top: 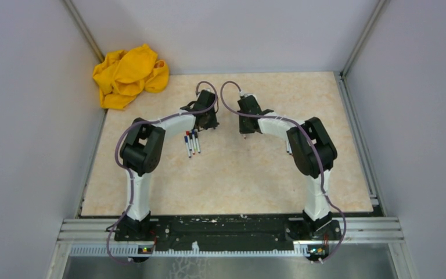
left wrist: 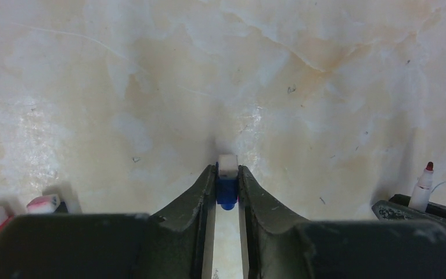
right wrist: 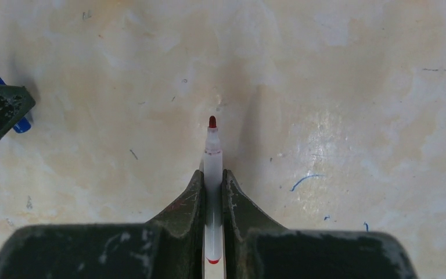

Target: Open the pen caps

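We see right tool (right wrist: 213,174) clamped on uncapped red pen (right wrist: 211,145), left tool (left wrist: 226,171) pinching blue cap (left wrist: 227,193); three pens (top: 192,142) to go (apparently capped).

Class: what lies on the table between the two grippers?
Nothing: the top view shows bare table between the left gripper, holding a blue cap, and the right gripper, holding a red pen.

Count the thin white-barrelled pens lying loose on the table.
5: leftmost pen, middle pen, rightmost pen, side by side beside the left gripper, and two more by the right arm; arms may hide more.
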Robot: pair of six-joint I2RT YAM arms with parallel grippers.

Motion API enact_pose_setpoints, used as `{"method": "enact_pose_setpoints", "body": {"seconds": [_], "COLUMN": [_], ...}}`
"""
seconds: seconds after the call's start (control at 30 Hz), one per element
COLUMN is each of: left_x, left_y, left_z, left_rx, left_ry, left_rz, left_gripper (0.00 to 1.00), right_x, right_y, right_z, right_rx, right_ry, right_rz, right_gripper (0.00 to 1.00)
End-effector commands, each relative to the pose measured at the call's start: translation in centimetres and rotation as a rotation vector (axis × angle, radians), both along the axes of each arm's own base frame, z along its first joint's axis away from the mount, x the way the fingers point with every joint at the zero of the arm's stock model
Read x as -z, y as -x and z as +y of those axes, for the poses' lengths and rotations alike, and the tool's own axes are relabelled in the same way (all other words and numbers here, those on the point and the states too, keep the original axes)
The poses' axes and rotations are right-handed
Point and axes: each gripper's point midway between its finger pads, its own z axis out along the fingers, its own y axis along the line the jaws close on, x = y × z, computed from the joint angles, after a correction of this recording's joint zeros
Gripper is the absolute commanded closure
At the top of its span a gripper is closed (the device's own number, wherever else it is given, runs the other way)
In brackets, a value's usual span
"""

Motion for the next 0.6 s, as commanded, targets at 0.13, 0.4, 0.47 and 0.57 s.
{"method": "enact_pose_setpoints", "body": {"seconds": [0.13, 0.4, 0.47, 0.57], "left_x": [0.9, 0.5, 0.2, 0.2], "left_y": [1.0, 1.3, 1.2, 1.2], "left_z": [0.4, 0.0, -0.2, -0.3], "left_rx": [0.024, 0.021, 0.021, 0.021], "left_ry": [-0.098, -0.079, -0.075, -0.074], "left_rz": [0.034, 0.025, 0.016, 0.017], "left_gripper": [0.63, 0.59, 0.58, 0.56], "right_x": [1.0, 1.7, 1.6, 1.0], "right_y": [0.0, 0.3, 0.3, 0.2], "right_z": [-0.8, -0.9, -0.9, -0.8], "right_rx": [0.043, 0.043, 0.042, 0.040], "right_ry": [0.061, 0.060, 0.060, 0.054], "right_rz": [0.027, 0.039, 0.037, 0.024], "right_gripper": [0.90, 0.71, 0.70, 0.69]}}
